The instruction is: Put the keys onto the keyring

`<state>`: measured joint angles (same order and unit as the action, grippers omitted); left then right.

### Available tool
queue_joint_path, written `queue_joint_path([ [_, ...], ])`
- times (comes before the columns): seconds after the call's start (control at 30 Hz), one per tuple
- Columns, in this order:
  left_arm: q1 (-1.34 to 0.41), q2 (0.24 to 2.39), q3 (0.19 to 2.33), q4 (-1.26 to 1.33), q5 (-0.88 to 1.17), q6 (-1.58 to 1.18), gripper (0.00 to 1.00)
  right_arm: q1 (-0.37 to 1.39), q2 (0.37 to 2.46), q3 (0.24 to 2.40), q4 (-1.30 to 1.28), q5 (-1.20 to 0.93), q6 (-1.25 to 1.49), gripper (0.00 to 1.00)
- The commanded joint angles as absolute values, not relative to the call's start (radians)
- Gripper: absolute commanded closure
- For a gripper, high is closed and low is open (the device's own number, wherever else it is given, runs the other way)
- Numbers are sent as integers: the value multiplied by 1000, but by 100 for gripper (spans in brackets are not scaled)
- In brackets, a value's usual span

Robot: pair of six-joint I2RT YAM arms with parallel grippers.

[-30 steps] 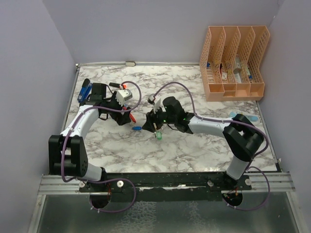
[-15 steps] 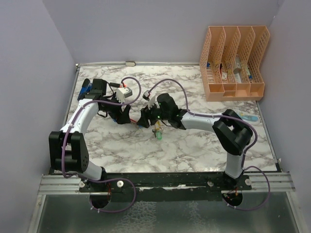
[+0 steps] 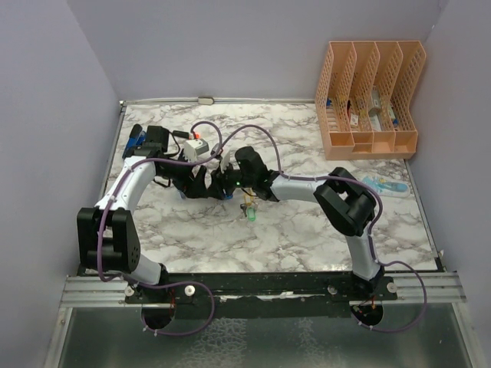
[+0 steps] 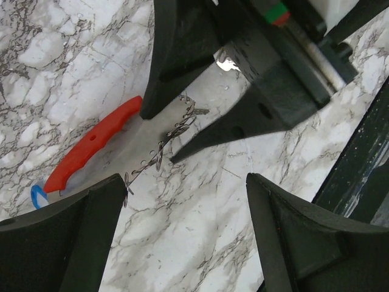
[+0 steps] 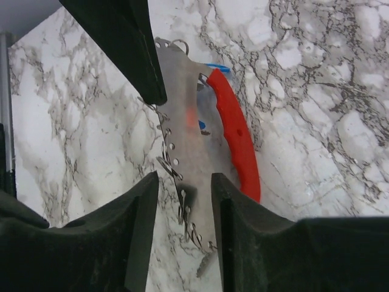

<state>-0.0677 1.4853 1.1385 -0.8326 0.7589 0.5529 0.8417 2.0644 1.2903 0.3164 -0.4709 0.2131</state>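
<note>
The keyring lies flat on the marble table, with its silver-grey side [image 5: 188, 146] carrying small wire rings along one edge and its red side [image 5: 238, 137] beside it. It also shows in the left wrist view [image 4: 91, 151]. My right gripper [image 5: 184, 179] is open and its fingers straddle the silver side. My left gripper [image 4: 185, 182] is wide open and empty, just short of the keyring and facing the right fingers [image 4: 176, 67]. A blue key head [image 4: 37, 196] peeks out by the red end. A green key [image 3: 250, 217] and a yellow key [image 3: 247, 205] lie just in front of the right gripper [image 3: 223, 182].
An orange file organizer [image 3: 370, 100] stands at the back right. A blue stapler [image 3: 134, 142] lies at the back left behind the left arm. A light blue packet [image 3: 383, 185] lies at the right edge. The two grippers are tip to tip.
My right gripper has moved left, away from the green and yellow keys, and now sits over the keyring. My left gripper shifted slightly forward and then held still.
</note>
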Motion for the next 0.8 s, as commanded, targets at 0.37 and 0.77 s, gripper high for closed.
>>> queue_joint_path([
  [0.37, -66, 1442, 1220, -830, 638, 552, 14, 850, 2129, 1315, 327, -535, 185, 98],
  [0.77, -46, 1413, 1240, -838, 576, 618, 12, 850, 2108, 1290, 280, -607, 154, 96],
])
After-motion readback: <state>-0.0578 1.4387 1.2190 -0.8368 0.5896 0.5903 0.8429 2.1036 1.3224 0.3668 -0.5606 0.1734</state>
